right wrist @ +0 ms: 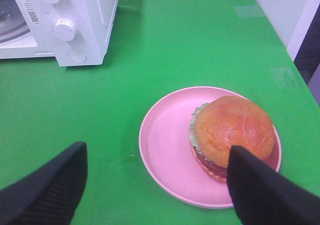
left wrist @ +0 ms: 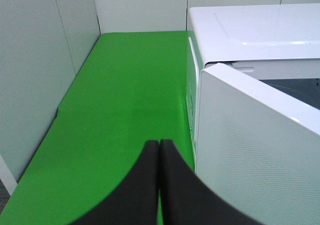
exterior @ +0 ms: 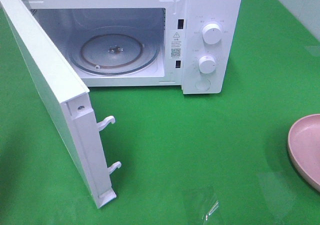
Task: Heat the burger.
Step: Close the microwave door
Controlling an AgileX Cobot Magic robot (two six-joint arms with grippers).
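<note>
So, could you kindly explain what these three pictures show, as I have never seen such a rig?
It is a two-armed robot at a green table. One picture is taken from high above: a white microwave with its door swung open. The other two come from cameras on the wrists. The left gripper is shut and holds nothing, beside the door. The right gripper is open above a pink plate carrying the burger; nothing is held yet.
</note>
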